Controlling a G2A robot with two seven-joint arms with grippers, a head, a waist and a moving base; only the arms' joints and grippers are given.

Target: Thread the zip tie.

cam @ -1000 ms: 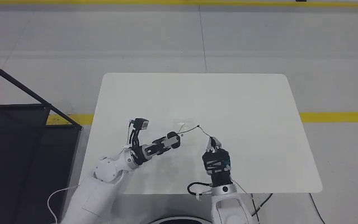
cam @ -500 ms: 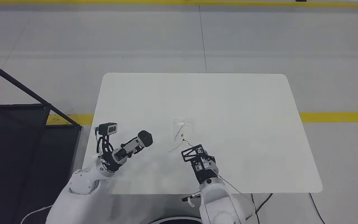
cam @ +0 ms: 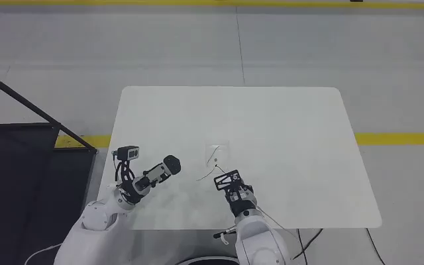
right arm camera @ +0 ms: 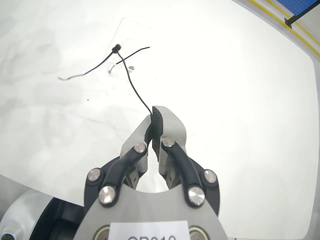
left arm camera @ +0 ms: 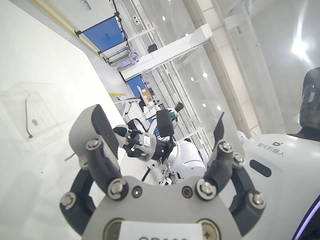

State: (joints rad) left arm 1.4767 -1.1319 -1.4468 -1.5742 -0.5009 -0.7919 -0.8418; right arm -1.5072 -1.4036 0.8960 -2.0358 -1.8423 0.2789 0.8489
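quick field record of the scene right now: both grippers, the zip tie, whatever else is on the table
left gripper: open, empty, held apart from the zip tie
right gripper: shut on one end of the zip tie
zip tie: black; two strands leave its head, one running to the right gripper, the other ending in a pale tip by the table
clear bag: flat on the table, under the zip tie's head
table: white, rounded corners
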